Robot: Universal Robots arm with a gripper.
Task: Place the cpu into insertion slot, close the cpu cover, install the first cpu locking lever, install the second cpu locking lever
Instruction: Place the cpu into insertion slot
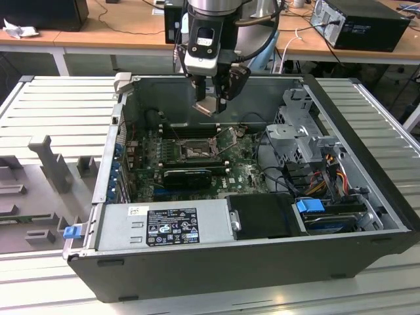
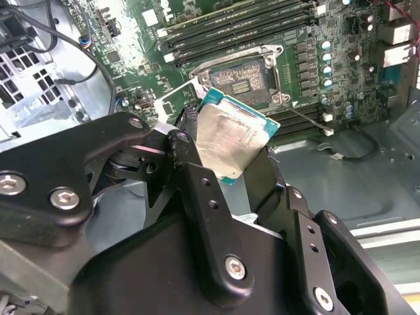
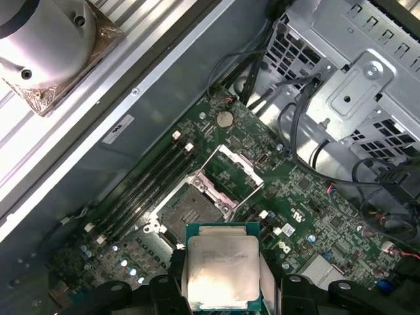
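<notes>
In the exterior view, the gripper [image 1: 211,102] hangs over the computer case [image 1: 216,262], clamped on the cpu [image 1: 207,108]. In the second wrist view, 2 fingers [image 2: 190,157] pinch the cpu above the insertion slot [image 2: 243,77]. In the first wrist view, the cpu cover [image 3: 235,172] stands raised.

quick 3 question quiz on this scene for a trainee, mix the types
1. Fill in: the pincer is shut on the ____.
2. True or false: the cpu already sits in the insertion slot.
3. The cpu cover is: A shut over the slot, B swung open, C gripped by the pincer.
Key: 1 cpu; 2 false; 3 B.
</notes>
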